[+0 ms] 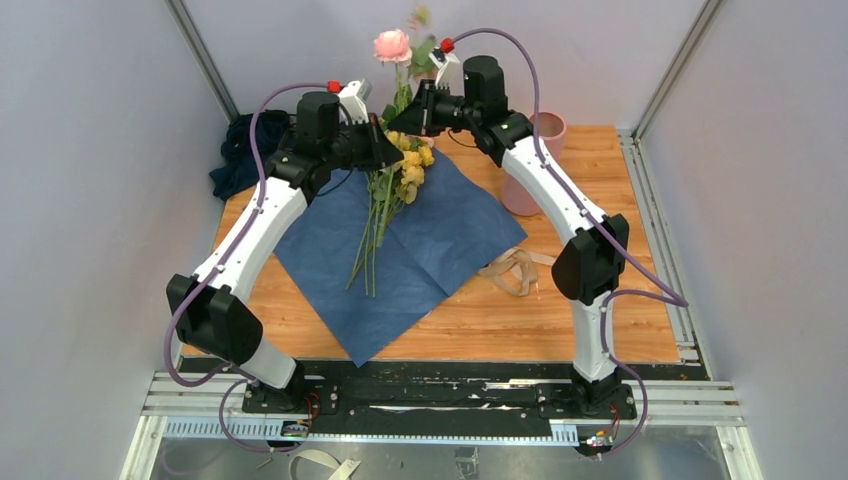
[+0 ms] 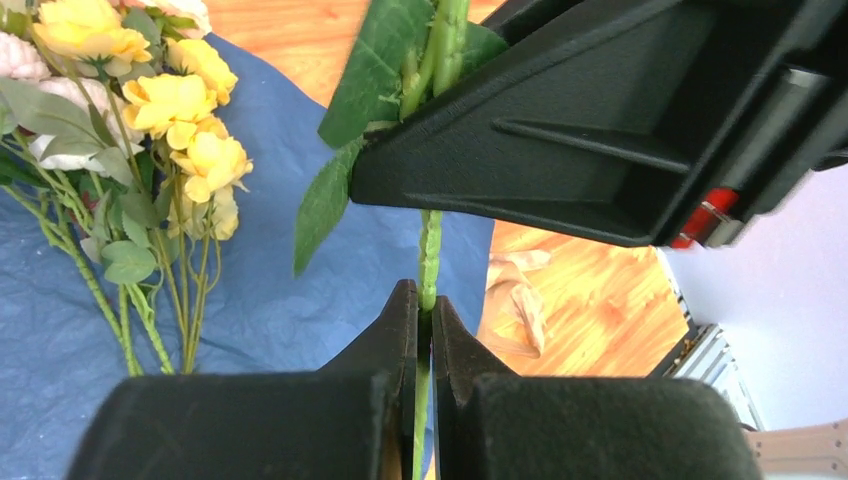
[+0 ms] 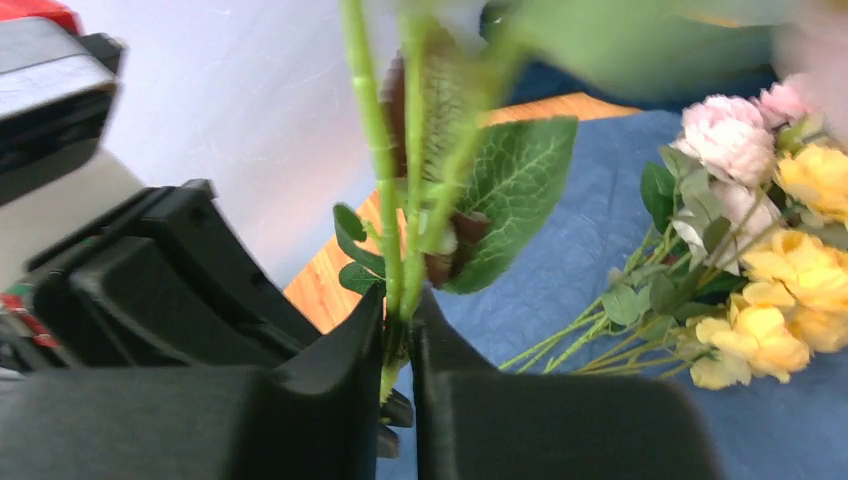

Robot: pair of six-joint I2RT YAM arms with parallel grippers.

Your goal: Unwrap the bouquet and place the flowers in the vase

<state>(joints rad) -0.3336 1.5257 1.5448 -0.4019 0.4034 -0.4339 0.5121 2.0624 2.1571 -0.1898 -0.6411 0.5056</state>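
Observation:
A pink rose (image 1: 392, 45) stands upright on a long green stem, held above the table by both arms. My left gripper (image 2: 425, 305) is shut on the stem (image 2: 429, 250) low down. My right gripper (image 3: 400, 300) is shut on the same stem bunch (image 3: 385, 200) just higher, below a big leaf (image 3: 510, 190). The other flowers (image 1: 408, 165), yellow and pale pink, lie on the unfolded blue paper (image 1: 450, 240). The pink vase (image 1: 548, 130) stands at the back right, partly hidden behind my right arm.
A tan raffia ribbon (image 1: 515, 270) lies loose on the wooden table (image 1: 600, 330) by the paper's right corner. A dark navy cloth heap (image 1: 238, 150) sits at the back left. Grey walls close in on both sides.

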